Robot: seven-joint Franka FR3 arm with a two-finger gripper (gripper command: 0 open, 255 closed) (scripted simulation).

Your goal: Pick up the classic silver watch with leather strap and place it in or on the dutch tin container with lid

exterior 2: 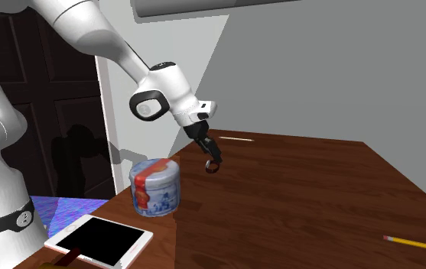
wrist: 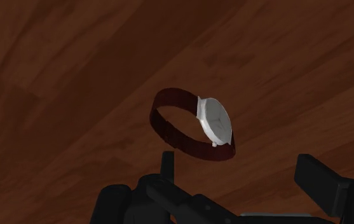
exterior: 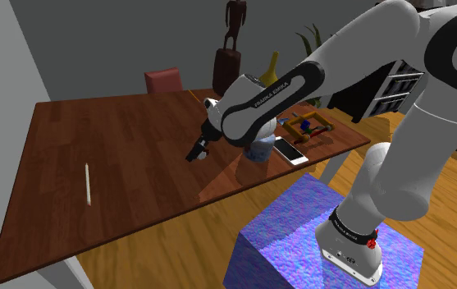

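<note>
The watch point(wrist: 194, 124) has a silver case, a white face and a dark brown strap closed in a loop. It lies on the wooden table point(wrist: 54, 76), just ahead of my gripper point(wrist: 239, 162). The two black fingers stand wide apart and do not clasp it; it lies nearer one finger. In the second exterior view the watch point(exterior 2: 213, 165) sits right under my gripper point(exterior 2: 206, 147). The round blue-and-white tin with a lid point(exterior 2: 156, 186) stands a short way from the watch, toward the stand. In the shoulder view my gripper point(exterior: 196, 153) hangs over the table and the arm partly hides the tin point(exterior: 259, 149).
A white tablet with a dark screen point(exterior 2: 100, 241) lies beside the tin near the table's edge. A yellow pencil point(exterior 2: 417, 243) lies at that view's right and a white stick point(exterior: 89, 183) at the shoulder view's left. A coloured toy frame point(exterior: 308, 127) sits behind the tin.
</note>
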